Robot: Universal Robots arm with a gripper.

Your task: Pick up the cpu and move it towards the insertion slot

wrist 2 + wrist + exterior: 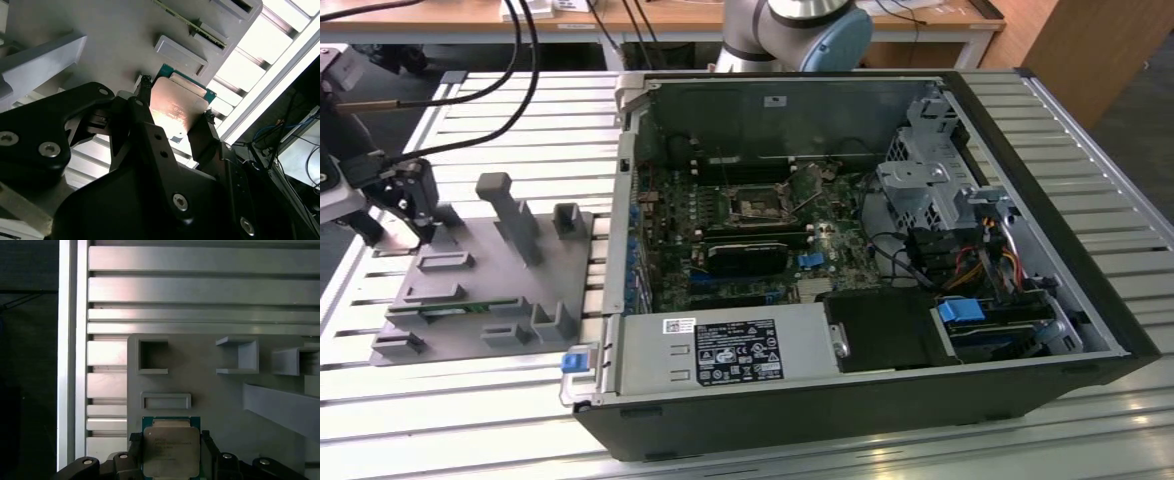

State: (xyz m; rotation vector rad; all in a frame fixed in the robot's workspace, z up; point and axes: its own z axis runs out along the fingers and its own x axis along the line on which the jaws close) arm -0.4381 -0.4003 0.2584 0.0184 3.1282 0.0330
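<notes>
so, at the exterior view's left the gripper (396,228) hangs over the left end of the grey fixture (494,290), which lies on the slatted metal table (494,110). in the second wrist view its two black fingers (204,132) press against opposite edges of the cpu (177,107), so the tool is clenched on the chip. the silvery top of the chip faces the camera, and a thin green edge shows along it. in the first wrist view the chip is over the flat grey surface, just beside a shallow rectangular recess (166,401). i cannot tell if it touches the fixture below. a narrow green memory stick (447,312) lies in the fixture. further to the exterior view's right stands the open computer case (1067,230). the insertion slot (754,205) is on the board inside it, well apart from the gripper.
</notes>
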